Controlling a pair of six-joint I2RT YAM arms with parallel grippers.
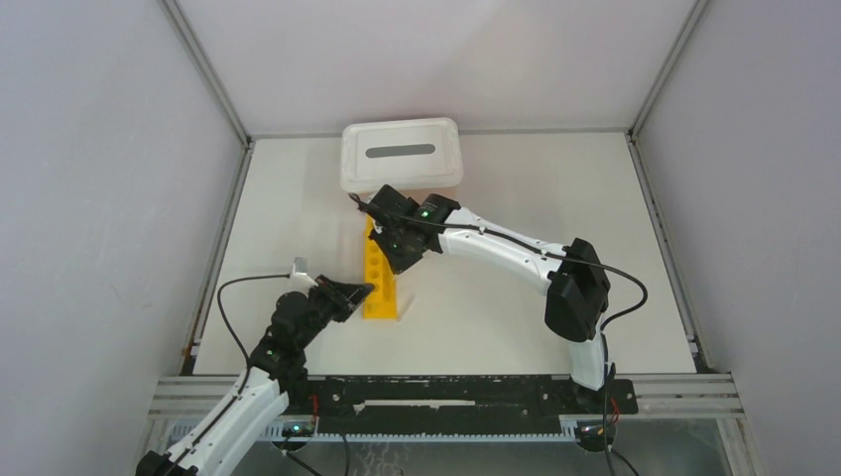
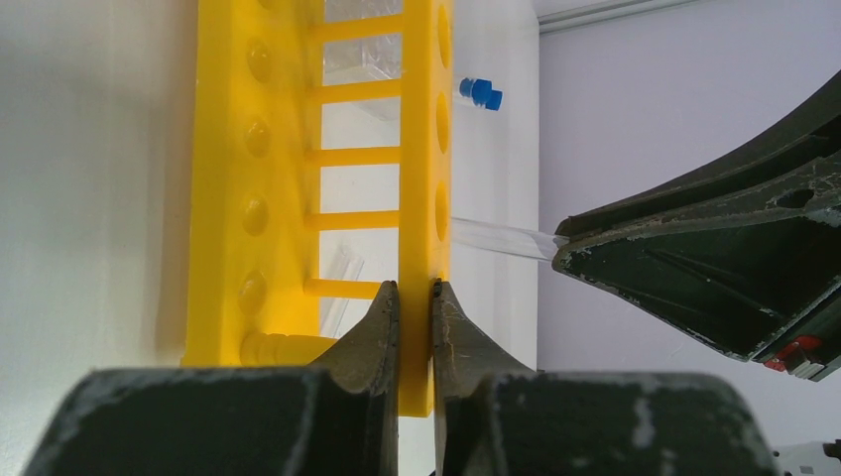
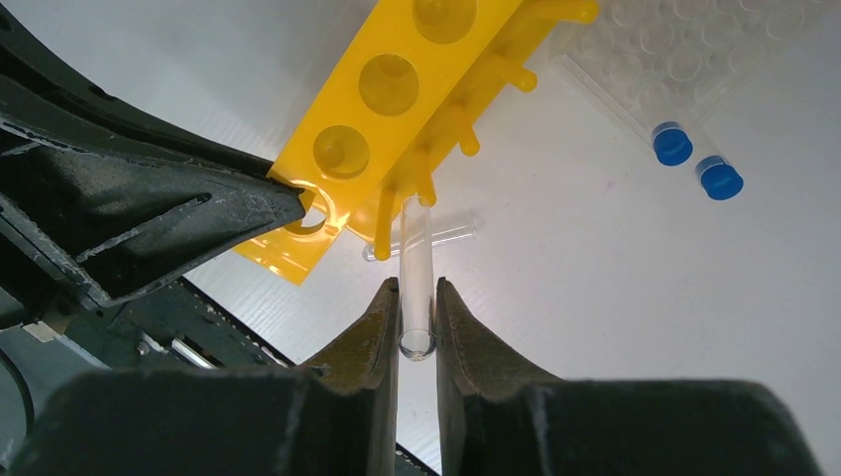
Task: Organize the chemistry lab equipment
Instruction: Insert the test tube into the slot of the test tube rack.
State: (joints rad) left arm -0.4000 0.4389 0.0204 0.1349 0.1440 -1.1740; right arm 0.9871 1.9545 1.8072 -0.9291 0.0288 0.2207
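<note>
- Overhead view: even, diffuse light from above; white table (image 1: pixel 516 327) bright, soft shadow beside the yellow rack (image 1: pixel 380 297).
- Wrist views: nearest foreground dark and out of focus; rack sharp, with a faint sheen.

A white lidded bin (image 1: pixel 436 169) sits at twelve o'clock on the surface (image 1: pixel 555 198), close against its far edge. A dark oblong slot (image 1: pixel 401 151) runs crosswise in the lid. Plain grey walls (image 1: pixel 89 198) close the surface in at nine, twelve and three o'clock. A metal rail (image 1: pixel 476 397) with a black strip runs along the six o'clock edge.
</note>
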